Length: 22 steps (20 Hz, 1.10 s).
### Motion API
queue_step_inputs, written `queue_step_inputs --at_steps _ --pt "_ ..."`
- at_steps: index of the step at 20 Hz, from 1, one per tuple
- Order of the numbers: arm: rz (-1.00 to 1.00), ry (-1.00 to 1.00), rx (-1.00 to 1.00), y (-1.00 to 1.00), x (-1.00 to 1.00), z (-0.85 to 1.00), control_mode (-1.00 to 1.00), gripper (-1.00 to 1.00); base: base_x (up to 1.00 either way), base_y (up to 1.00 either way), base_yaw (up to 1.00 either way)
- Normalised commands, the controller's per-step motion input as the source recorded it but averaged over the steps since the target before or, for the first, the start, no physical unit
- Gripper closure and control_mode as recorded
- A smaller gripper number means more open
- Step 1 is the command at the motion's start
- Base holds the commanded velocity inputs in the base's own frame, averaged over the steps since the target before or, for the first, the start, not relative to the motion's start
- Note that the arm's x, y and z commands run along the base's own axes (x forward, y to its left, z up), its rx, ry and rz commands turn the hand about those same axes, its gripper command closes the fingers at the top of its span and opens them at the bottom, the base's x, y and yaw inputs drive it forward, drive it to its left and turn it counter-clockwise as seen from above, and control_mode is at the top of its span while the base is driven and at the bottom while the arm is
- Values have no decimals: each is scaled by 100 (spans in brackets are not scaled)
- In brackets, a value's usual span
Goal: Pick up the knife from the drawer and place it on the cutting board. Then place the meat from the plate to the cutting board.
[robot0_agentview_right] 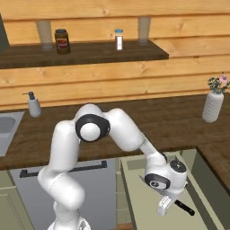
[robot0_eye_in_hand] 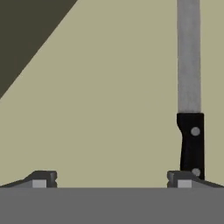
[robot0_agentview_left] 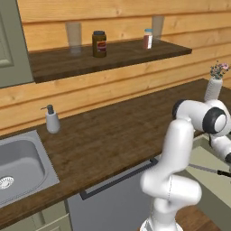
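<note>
The knife is lying flat on the pale beige-green floor of the open drawer. In the hand view its silver blade is running up toward the top edge, and its black riveted handle is pointing down toward the fingertips. The gripper is hovering over the drawer floor with its two fingers spread wide apart and nothing between them. One fingertip is sitting right at the butt of the handle; whether it is touching cannot be told. The other fingertip is standing well off to the side over bare drawer floor.

In the right base view the arm is bending down into the drawer, with the gripper low inside it and the knife showing just beside it. In the left base view the knife is lying at the far right, beyond the arm's elbow, inside the drawer.

Further out, a dark wooden counter is carrying a soap dispenser near the steel sink and a white vase of flowers toward the other end. On the wall shelf above, a brown jar, a small white bottle and two clear glasses are standing.
</note>
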Motion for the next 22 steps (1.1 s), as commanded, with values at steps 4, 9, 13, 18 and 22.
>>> queue_step_inputs --at_steps 4,9,13,18,22 --pt "2 -15 20 -42 20 1 -100 -100 0 0 0" --pt "0 -4 11 -4 39 -1 -100 -100 0 0 0" --pt "0 0 3 1 46 -14 -100 -100 0 0 0" --pt "0 0 0 8 33 -29 -100 -100 0 0 0" --pt "0 0 0 5 3 -56 -100 -100 0 0 0"
